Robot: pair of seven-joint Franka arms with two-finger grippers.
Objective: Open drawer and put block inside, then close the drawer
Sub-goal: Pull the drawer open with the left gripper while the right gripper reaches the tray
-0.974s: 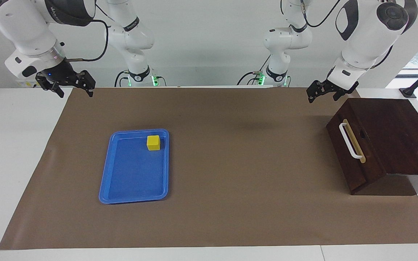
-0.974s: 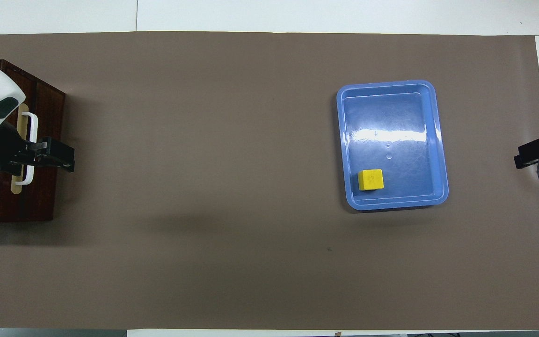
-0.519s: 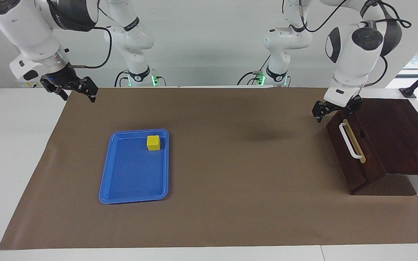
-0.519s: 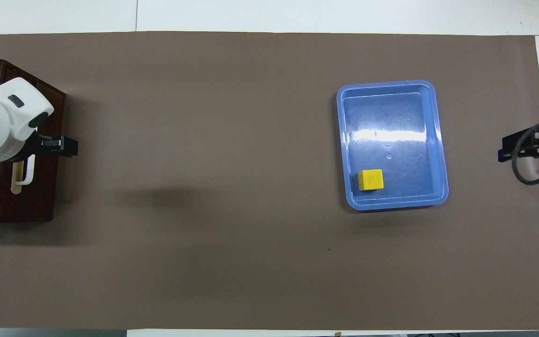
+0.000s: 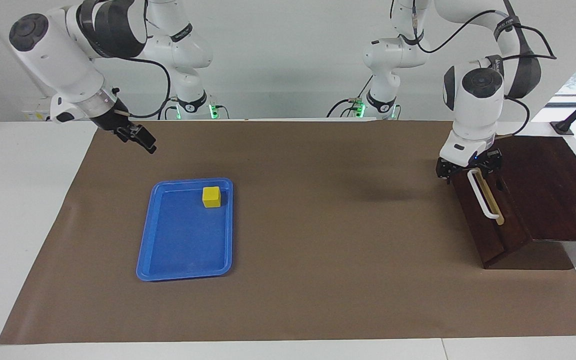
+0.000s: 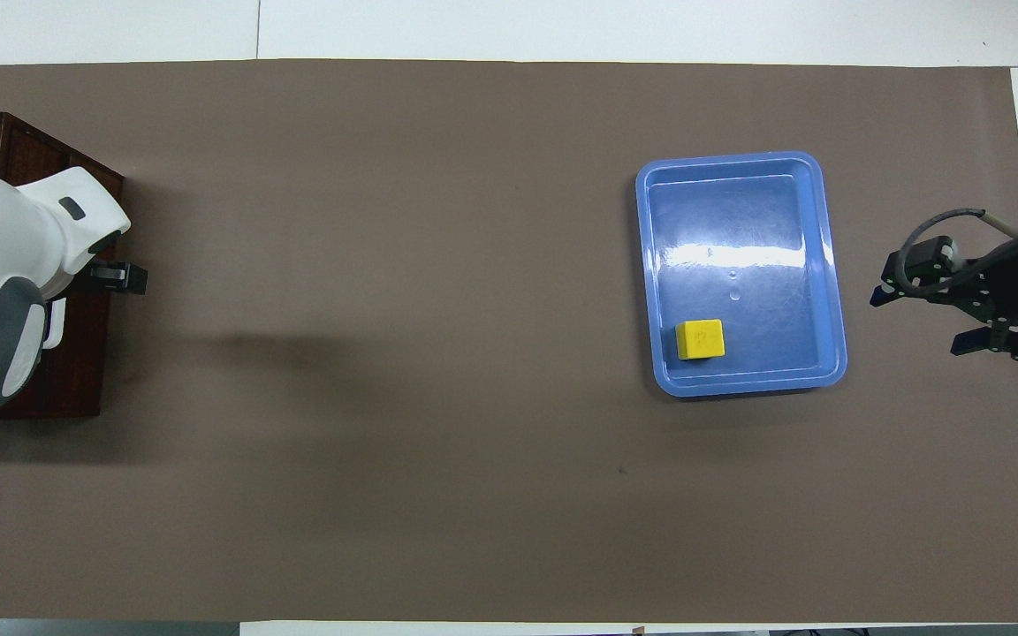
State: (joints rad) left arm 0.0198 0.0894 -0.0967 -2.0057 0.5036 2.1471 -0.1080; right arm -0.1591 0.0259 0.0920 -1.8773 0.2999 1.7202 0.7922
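Facing view: a white table (image 5: 23,210) carries a brown mat (image 5: 318,240) before a pale wall. The left gripper (image 5: 469,170), jaws open, is still above the upper end of the handle (image 5: 483,195) on the closed drawer (image 5: 493,220). The right gripper (image 5: 140,139), open, hangs over the mat near the blue tray (image 5: 183,260) holding the block (image 5: 211,196).

Overhead view: the left arm hides most of the drawer (image 6: 76,389); the frame edge cuts off the right arm. The block (image 6: 700,339) lies in the tray corner nearest the robots.
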